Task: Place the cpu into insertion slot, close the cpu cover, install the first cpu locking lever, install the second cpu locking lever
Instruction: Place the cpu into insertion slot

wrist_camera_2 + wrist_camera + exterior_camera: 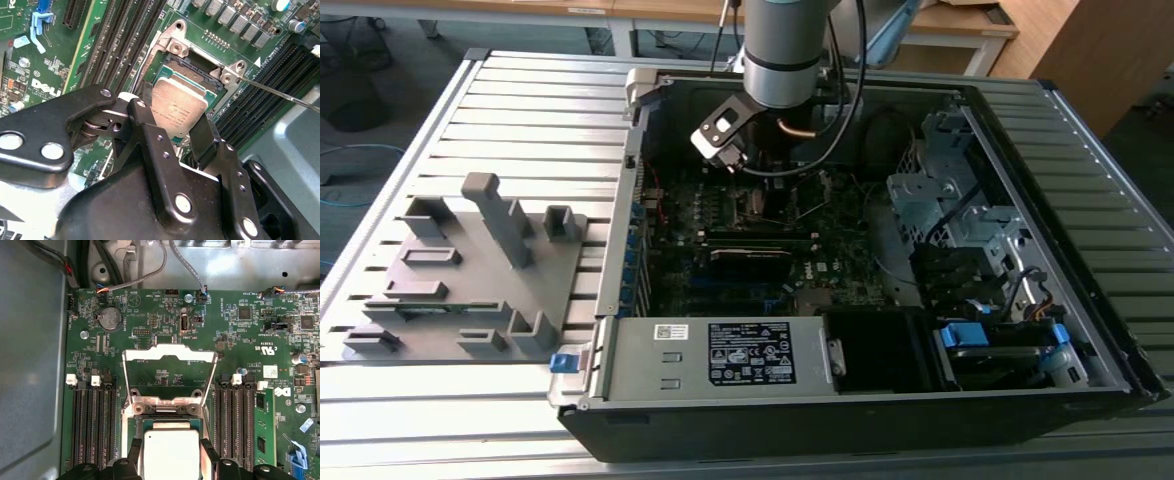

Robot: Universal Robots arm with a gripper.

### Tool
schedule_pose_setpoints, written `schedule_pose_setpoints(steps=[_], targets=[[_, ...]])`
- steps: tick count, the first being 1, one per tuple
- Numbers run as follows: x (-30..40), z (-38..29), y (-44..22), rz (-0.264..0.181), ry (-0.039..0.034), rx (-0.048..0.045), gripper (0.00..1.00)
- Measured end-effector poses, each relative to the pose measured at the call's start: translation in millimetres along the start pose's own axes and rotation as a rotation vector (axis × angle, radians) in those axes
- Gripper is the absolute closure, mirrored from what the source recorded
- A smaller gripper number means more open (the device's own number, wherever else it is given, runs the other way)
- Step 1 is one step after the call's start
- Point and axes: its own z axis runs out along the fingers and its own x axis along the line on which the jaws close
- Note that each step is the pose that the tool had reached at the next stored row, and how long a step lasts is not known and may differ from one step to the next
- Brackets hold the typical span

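Presently the gripper (171, 456) is clamped on two opposite edges of the cpu (180, 107), judged so as to lower it flat over the insertion slot (194, 75). Whether it is seated cannot be told. The cpu cover (170, 354) stands raised, leaving the slot open. The motherboard (150, 315) lies inside the open computer case (881, 405).

There are one cpu (177, 107), one insertion slot (192, 70), one cpu cover (170, 354), one gripper (170, 446), one motherboard (240, 340) and one coin battery (109, 319).
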Motion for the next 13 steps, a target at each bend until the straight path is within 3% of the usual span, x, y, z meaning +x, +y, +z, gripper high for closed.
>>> schedule_pose_setpoints(steps=[13], targets=[[0.0, 4.6, -2.8, 0.008, -0.0004, 0.0000, 0.46]])
